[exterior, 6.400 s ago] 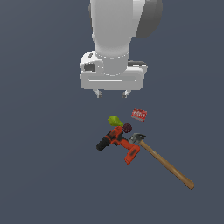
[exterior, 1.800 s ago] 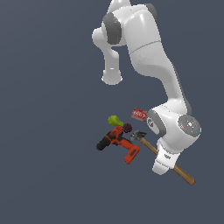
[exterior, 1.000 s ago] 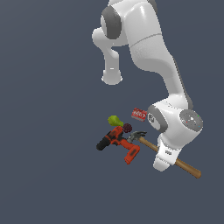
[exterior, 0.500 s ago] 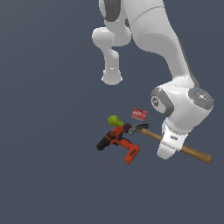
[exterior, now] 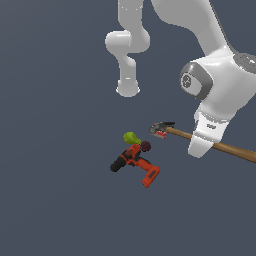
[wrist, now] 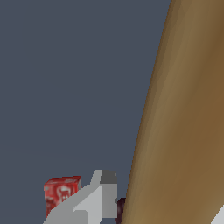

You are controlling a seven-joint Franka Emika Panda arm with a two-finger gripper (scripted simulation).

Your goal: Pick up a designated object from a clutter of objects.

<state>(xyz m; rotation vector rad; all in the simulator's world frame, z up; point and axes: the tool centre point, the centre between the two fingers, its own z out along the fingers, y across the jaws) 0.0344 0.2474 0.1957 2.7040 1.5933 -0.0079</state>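
Note:
The hammer (exterior: 175, 132) hangs lifted above the floor, its dark metal head toward the clutter and its wooden handle running to the exterior view's right edge. My gripper (exterior: 202, 146) is shut on the handle around mid-length; the white hand hides the fingertips there. In the wrist view the handle (wrist: 183, 122) fills the right part of the frame beside one grey finger (wrist: 94, 202). The rest of the clutter lies below: the orange-black drill (exterior: 135, 165), the green pear (exterior: 131, 137), the dark purple ball (exterior: 145, 146) and the red box (wrist: 61, 192).
The arm's white base link (exterior: 127, 55) stands behind the clutter in the exterior view. Plain dark grey floor (exterior: 60, 200) surrounds the group of objects on all sides.
The arm came down onto the hammer's handle, closed on it and raised it. Over the last second the hammer has risen and swung toward the exterior view's right, away from the drill.

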